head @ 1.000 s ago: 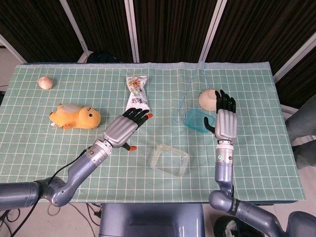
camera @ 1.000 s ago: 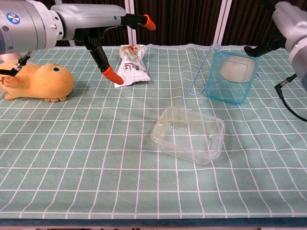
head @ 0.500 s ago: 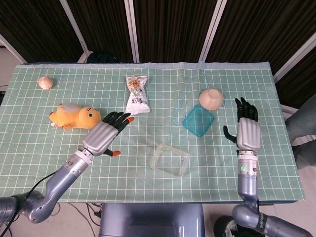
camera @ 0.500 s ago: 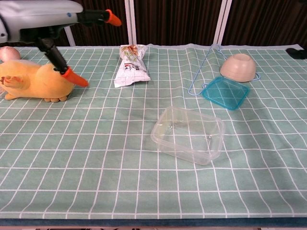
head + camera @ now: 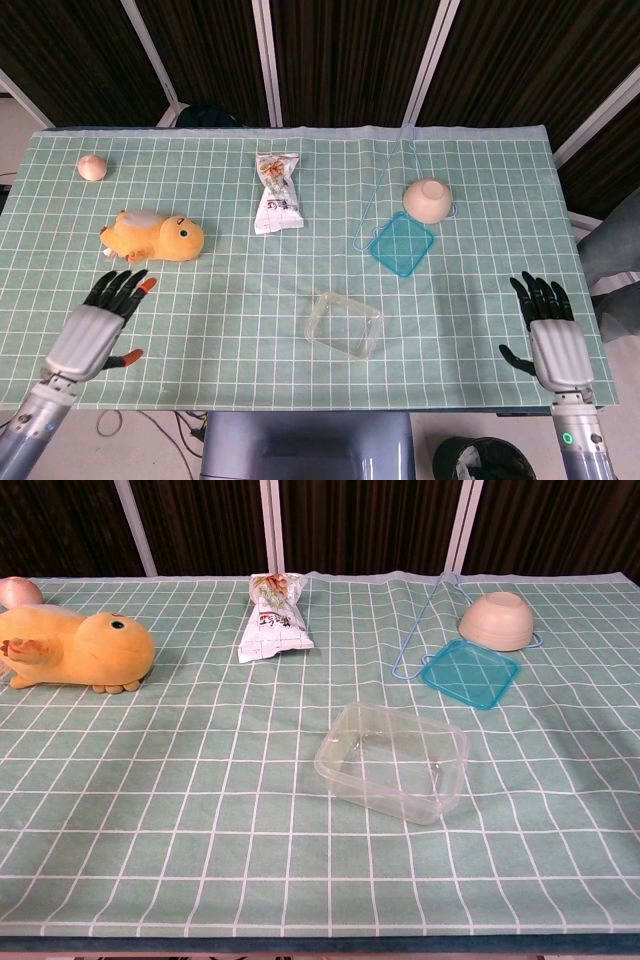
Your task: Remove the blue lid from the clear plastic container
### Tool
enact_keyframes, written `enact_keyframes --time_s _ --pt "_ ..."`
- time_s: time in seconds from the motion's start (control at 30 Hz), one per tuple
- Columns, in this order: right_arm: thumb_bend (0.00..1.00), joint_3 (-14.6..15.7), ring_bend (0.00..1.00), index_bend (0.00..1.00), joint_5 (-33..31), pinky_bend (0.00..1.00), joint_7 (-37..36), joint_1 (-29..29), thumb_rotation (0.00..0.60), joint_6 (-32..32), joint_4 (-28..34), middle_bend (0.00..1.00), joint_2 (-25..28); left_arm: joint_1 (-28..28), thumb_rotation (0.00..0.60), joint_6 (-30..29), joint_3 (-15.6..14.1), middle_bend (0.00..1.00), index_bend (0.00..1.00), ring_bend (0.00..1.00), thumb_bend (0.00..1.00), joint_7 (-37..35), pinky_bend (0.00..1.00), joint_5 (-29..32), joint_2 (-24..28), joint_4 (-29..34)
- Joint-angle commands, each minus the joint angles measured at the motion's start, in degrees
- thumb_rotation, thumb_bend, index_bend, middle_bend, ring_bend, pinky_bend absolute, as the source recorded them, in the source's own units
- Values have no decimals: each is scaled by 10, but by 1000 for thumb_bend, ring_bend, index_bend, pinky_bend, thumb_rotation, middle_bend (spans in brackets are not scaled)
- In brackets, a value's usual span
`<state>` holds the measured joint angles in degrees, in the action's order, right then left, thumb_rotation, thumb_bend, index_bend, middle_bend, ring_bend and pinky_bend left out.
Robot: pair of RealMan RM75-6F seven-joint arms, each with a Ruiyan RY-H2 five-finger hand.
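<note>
Green checked cloth [image 5: 200, 300] covers the table, with dark slatted panels behind it. Near the middle of the cloth the clear rectangular plastic container [image 5: 392, 761] is seen uncovered, its long axis running roughly left to right in the chest view. The flat blue square lid [image 5: 469, 674] is laid on the cloth well apart from it, further back and toward the right side, just beside a beige bowl [image 5: 497, 620] and touching a thin blue wire hanger [image 5: 385, 185]. By this layout the removal is judged complete. The left hand [image 5: 95, 331] is held at the near left edge, fingers spread and nothing grasped; the right hand [image 5: 547, 335] is held likewise at the near right edge, released. The lid lies nearer the right hand. A yellow plush duck [image 5: 75, 653] and a snack packet [image 5: 275, 617] are seen further back.
</note>
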<state>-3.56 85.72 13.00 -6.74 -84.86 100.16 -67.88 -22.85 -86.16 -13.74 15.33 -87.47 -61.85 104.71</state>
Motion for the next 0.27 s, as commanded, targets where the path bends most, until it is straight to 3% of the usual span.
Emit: enact_keyframes --time_s 0.03,0.27 --pt "262 26 0 0 32 0 -33 27 600 -32 -24 0 25 58 600 -58 -20 0 0 0 0 -40 40 -28 9 -59" --pt "261 22 0 0 37 0 -69 50 600 -70 -65 0 33 143 600 -147 -4 0 0 0 0 -128 37 -27 -7 -157"
